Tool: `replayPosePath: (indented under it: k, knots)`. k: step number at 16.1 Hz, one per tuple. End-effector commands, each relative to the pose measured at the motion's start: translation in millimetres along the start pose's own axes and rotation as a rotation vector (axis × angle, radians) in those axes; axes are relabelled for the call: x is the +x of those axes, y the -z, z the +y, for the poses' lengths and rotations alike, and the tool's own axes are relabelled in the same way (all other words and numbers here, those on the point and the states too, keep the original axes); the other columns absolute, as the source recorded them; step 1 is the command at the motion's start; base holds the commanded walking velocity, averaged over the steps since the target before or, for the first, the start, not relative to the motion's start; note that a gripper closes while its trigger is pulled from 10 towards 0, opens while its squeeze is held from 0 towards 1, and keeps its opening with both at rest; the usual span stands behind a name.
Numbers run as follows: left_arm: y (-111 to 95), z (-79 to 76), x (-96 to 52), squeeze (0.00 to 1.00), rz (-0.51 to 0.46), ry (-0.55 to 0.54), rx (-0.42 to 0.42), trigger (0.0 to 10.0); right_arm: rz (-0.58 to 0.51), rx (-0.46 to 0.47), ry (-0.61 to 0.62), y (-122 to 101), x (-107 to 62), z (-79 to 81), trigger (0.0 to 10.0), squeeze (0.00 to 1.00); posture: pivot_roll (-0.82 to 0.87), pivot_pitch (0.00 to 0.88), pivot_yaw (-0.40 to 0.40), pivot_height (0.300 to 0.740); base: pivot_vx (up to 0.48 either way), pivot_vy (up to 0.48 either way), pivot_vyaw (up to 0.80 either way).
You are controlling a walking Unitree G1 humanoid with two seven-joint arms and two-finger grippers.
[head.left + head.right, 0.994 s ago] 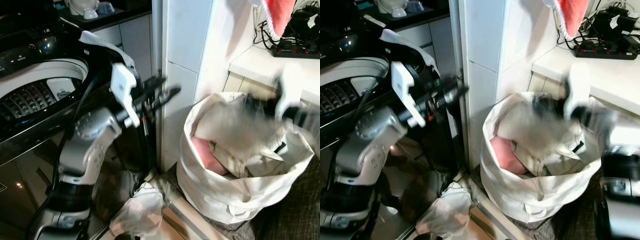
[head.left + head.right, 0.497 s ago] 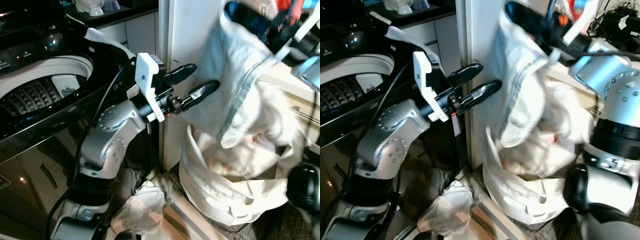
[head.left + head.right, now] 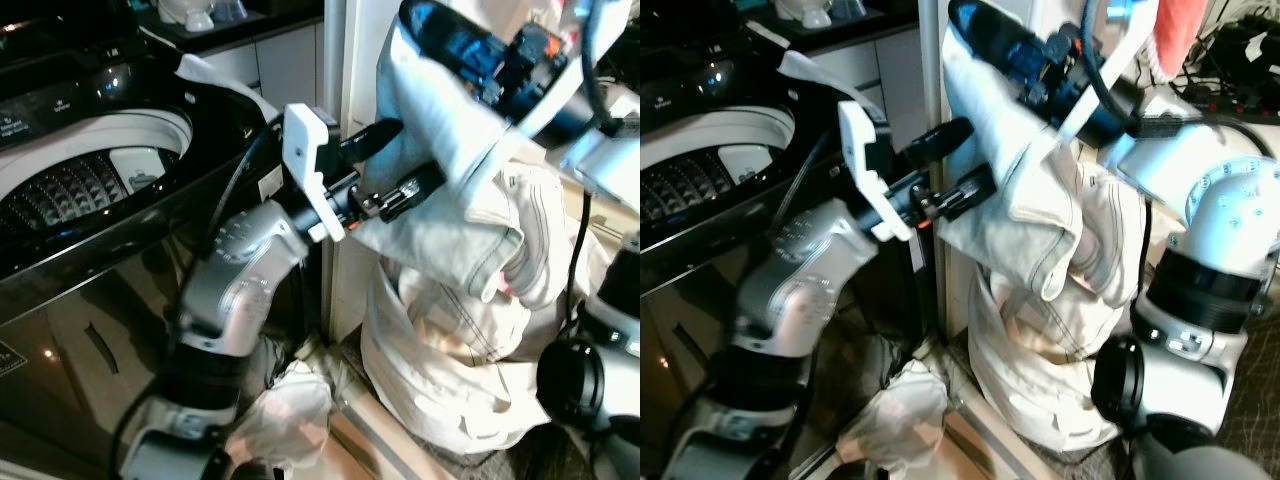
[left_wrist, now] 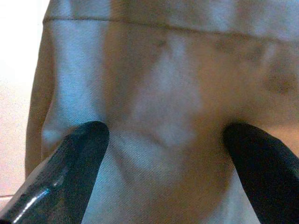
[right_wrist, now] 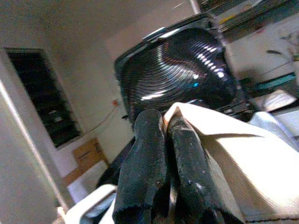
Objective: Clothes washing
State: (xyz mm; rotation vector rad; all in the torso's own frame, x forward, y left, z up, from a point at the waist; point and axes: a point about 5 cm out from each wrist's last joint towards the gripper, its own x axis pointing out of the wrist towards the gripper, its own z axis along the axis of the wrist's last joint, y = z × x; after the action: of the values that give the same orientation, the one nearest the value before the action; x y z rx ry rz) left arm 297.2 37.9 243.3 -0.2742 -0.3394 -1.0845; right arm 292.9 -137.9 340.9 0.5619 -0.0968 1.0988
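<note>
The right gripper is raised high on the right of the scene, its jaws clenched on a fold of a pale cream garment. The garment hangs from that pinch in a long drape, its lower part trailing into the white laundry bag on the floor below. Holding it this high looks meant to pull the cloth free of the bag so it can be carried across.

The left gripper reaches in from the left at mid height, its 2 black fingers spread wide and pressed against the hanging fabric, with nothing grasped between them. I judge it is placed there to take a second hold or to support the drape, since a single pinch leaves much loose cloth that could catch on the bag's rim.

The washing machine stands at the far left with its top open, the ribbed drum visible inside. That is presumably where the garment is headed, so the load would need to travel left past the white wall corner between bag and machine. A crumpled white cloth lies on the floor near the machine's base.

The main risk appears to be the garment's tail dragging or snagging as it moves.
</note>
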Motion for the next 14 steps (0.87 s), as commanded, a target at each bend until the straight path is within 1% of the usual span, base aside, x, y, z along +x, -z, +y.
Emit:
replayPosePath:
  k: [1, 2, 3, 4, 6, 9, 12, 14]
  knots:
    - [2, 1.5, -0.2, 1.0, -0.004, -0.021, -0.002, 10.0, -0.031, -0.034, -0.08, -8, 1.1, 15.6, 0.0, 0.0, 0.02, 0.0, 0.019, 0.74, 0.0, 0.0, 0.0]
    - [3, -0.3, 0.0, 0.32, -0.023, -0.01, -0.052, 0.0, -0.036, -0.024, -0.082, -7, 0.3, 17.0, 0.0, 0.0, 0.01, 0.0, 0.023, 0.74, 0.0, 0.0, 0.0]
    - [5, -1.0, -0.7, 0.03, -0.015, -0.004, -0.062, 0.0, -0.038, -0.018, -0.082, -6, -0.3, 17.9, 0.0, 0.0, 0.01, 0.0, 0.023, 0.74, 0.0, 0.0, 0.0]
    - [7, -0.7, -1.3, 0.0, -0.004, -0.008, -0.056, 0.0, -0.038, -0.016, -0.082, -6, -0.6, 18.1, 0.0, 0.0, 0.01, 0.0, 0.023, 0.74, 0.0, 0.0, 0.0]
    - [10, 2.2, -3.0, 0.0, 0.006, -0.033, -0.045, 0.0, -0.035, -0.01, -0.077, -4, -2.9, 18.9, 0.0, 0.0, 0.01, 0.0, 0.023, 0.74, 0.0, 0.0, 0.0]
    - [11, 1.2, -5.2, 0.0, 0.013, -0.013, -0.06, 0.0, -0.029, -0.006, -0.075, -4, -3.8, 19.2, 0.0, 0.0, 0.02, 0.0, 0.021, 0.74, 0.0, 0.0, 0.0]
    - [12, -0.6, -6.6, 0.0, 0.02, -0.004, -0.05, 0.0, -0.021, -0.008, -0.069, -2, -3.2, 19.5, 0.0, 0.0, 0.02, 0.0, 0.02, 0.74, 0.0, 0.0, 0.0]
    - [12, 2.9, -8.4, 0.0, 0.02, -0.024, -0.039, 0.0, -0.023, -0.005, -0.072, -2, -2.3, 20.7, 0.0, 0.0, 0.01, 0.0, 0.024, 0.74, 0.0, 0.0, 0.0]
